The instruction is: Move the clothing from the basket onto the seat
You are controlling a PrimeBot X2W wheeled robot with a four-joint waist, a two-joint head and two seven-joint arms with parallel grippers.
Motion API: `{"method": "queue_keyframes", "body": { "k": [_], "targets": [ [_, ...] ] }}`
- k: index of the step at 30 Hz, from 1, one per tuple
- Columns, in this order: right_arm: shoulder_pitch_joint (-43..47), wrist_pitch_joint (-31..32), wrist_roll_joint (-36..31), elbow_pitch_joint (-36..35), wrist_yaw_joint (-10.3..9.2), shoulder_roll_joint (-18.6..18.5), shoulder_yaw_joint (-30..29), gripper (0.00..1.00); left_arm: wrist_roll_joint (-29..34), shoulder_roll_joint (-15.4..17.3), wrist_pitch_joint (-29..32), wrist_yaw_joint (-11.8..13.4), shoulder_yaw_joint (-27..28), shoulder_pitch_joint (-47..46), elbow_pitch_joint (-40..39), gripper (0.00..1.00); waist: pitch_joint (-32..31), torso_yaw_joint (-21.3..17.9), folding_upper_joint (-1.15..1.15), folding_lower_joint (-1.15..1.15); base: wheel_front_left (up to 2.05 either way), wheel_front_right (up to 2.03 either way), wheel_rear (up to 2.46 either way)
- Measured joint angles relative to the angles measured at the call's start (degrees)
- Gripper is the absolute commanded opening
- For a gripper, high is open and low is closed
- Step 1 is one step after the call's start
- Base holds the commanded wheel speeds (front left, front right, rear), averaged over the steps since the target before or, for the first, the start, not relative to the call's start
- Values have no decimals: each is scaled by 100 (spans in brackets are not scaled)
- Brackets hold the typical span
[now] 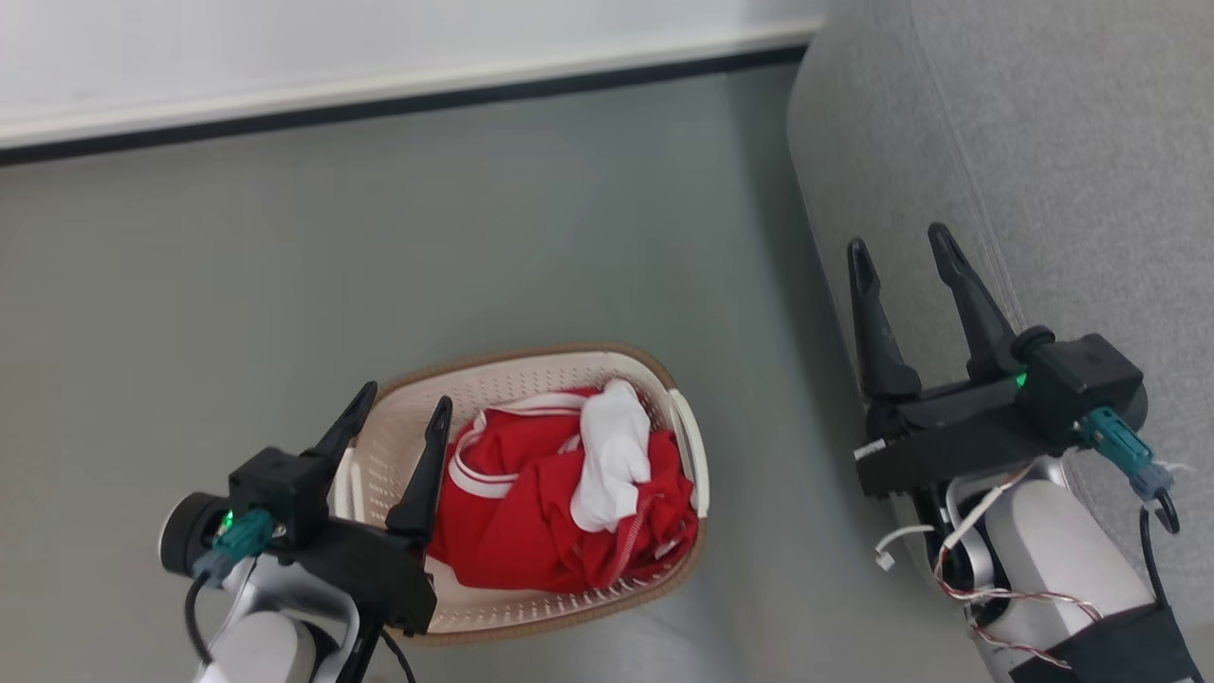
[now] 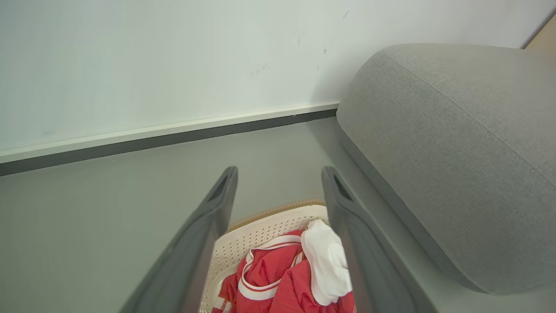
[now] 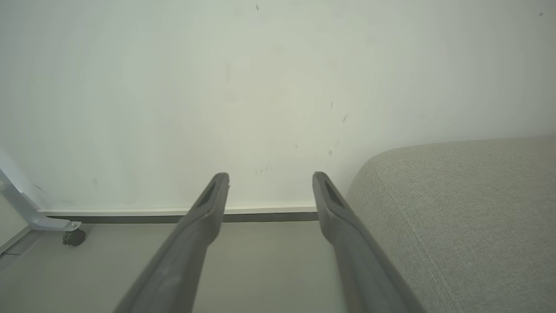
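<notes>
Item one, the clothing (image 1: 560, 493): red garments with white piping are lying heaped in the basket (image 1: 531, 365), filling its right half, with a small white cloth piece (image 1: 612, 455) resting on top toward the far side. Your left gripper (image 1: 406, 396) is hanging over the basket's left portion, just left of that heap, jaws spread wide and holding nothing. In its wrist view the red fabric is showing low between the two fingers; whether either is touching cloth you cannot tell. Item two, the seat (image 1: 1043, 142): it is standing to the right of the basket, with a strip of grey floor (image 1: 379, 237) lying between them. Your right gripper (image 1: 899, 239) is hovering at the seat's left edge, likewise spread wide and empty, fingers pointing toward the far wall (image 1: 379, 38). Item three, a caster wheel (image 3: 74, 237): it is sitting by the baseboard, far left in the right wrist view. Both pale forearms are rising from the near edge.
</notes>
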Motion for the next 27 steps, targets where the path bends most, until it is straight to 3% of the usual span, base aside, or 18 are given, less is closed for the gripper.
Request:
{"method": "queue_keyframes", "body": {
  "k": [13, 27],
  "targets": [
    [-691, -105, -146, -65, -41, 398, 238, 100, 15, 116, 661, -522, -308, -728, 998, 100, 1009, -605, 0, 0, 0, 0, 0],
    [-1046, -292, -147, 29, -42, 593, 504, 100, -166, 177, 1163, -770, -573, -1248, 1683, 100, 1796, -1259, 0, -1, 0, 0, 0]
  ]
}}
